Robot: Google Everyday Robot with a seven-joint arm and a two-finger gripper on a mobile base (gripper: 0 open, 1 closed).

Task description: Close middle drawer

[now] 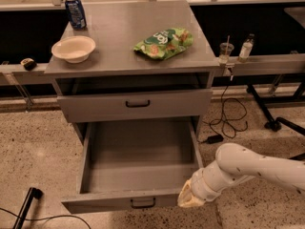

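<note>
at the far left edge, low down, a black stick (pixel 26 208) lies on the floor with a thin black wire by it, and both are cut off by the edge. on the ledge to the left sits a small dark lump (pixel 28 62); i cannot tell what it is.

on the grey surface (pixel 124 27) of the cabinet, a blue can (pixel 75 12) stands upright at the back left corner. near it, toward the front, is a pale bowl (pixel 74 49). i see only its pale inside. a green chip bag (pixel 163 43) lies flat toward the right side, well apart from the bowl.

under the surface is the top drawer (pixel 136 106), pushed in almost all the way, with a dark gap above it that i cannot see into.

the middle drawer (pixel 138 156) is below that, pulled far out toward me. i see only its plain grey floor inside. its low front panel has a small black handle (pixel 143 203) in the middle. the open drawer hides the rest of the cabinet below it.

the claw (pixel 190 199) is low in the picture, right at the right end of that front panel. it looks like a pale cream lump from here, and i cannot tell if it is apart or together, or if it touches the panel. the white arm (pixel 252 168) goes from it off the right edge.

on the right ledge stand a clear cup (pixel 226 49) with a straw and a small bottle (pixel 245 47), side by side. black cords (pixel 228 120) hang down and lie on the floor under them.
</note>
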